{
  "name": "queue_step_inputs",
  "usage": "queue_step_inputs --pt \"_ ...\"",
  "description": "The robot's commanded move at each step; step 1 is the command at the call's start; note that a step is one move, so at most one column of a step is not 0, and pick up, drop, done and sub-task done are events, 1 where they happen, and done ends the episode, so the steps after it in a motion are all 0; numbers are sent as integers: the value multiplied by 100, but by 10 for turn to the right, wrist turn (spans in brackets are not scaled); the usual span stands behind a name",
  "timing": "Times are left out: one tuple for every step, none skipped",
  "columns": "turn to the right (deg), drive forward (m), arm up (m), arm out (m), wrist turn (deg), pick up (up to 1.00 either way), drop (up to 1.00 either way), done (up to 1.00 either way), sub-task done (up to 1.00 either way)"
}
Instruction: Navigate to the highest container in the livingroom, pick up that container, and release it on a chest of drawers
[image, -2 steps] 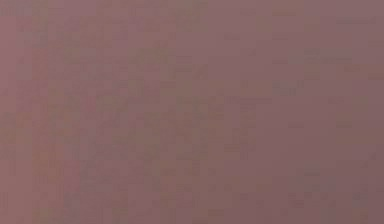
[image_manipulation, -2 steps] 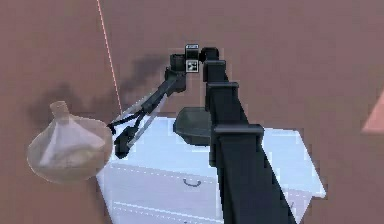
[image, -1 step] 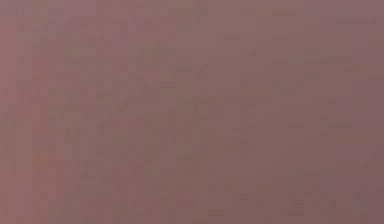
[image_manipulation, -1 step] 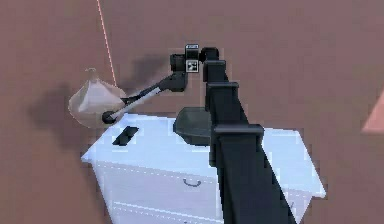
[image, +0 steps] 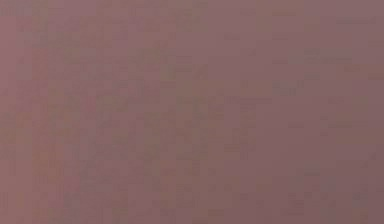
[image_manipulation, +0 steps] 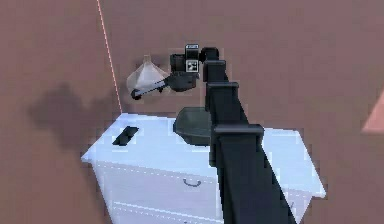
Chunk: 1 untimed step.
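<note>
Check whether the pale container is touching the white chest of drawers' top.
Apart. The arm side view shows the container hanging at the pincer, brown wall visible between it and the chest of drawers.

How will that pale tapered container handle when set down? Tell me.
The container looks rigid and probably light, since it hangs from the fingers without sagging. Its tapered shape suggests it could tip when set on the chest of drawers.
</note>
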Motion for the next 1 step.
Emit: queue_step_inputs --pt "0 0 0 0 420 0 0 0 0"
